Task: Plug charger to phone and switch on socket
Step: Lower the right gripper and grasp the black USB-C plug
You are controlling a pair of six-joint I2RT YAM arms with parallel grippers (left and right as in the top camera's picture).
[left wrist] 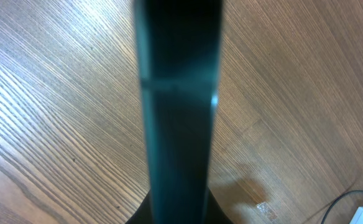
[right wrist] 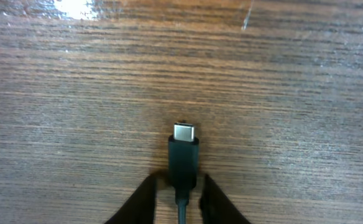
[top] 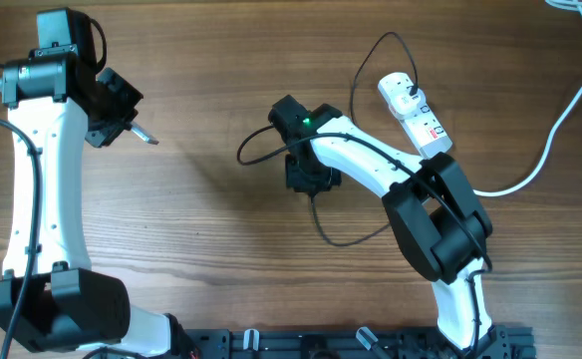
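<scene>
Nearest the robot's edge of the desk [top: 201,259], a slack loop of the charger [right wrist: 183,157] is lying on the wood and running up to the right gripper [right wrist: 180,182] at mid-desk. That gripper is part open around the black connector body, not yet gripping it, with the metal tip sticking out ahead of the fingers over bare wood grain. Farther off, toward the far left corner, the left gripper [top: 130,122] is clamping fully down. The dark teal slab filling the middle of its wrist view is, I judge, the phone [left wrist: 178,124] held on edge; overhead it is showing only as a thin grey sliver, well apart from the connector. Farthest, near the far right corner, the socket [top: 416,112] is lying slantwise with its white cord [top: 560,110] trailing toward the right edge, and the charger's other end seems to be sitting in it. The step in hand is looking like picking up the connector from the desk, with plugging not yet done. The next move is calling for the two arms to meet and the tip to line up squarely with the phone's port, which is not showing here; the socket's switch is waiting after that.
</scene>
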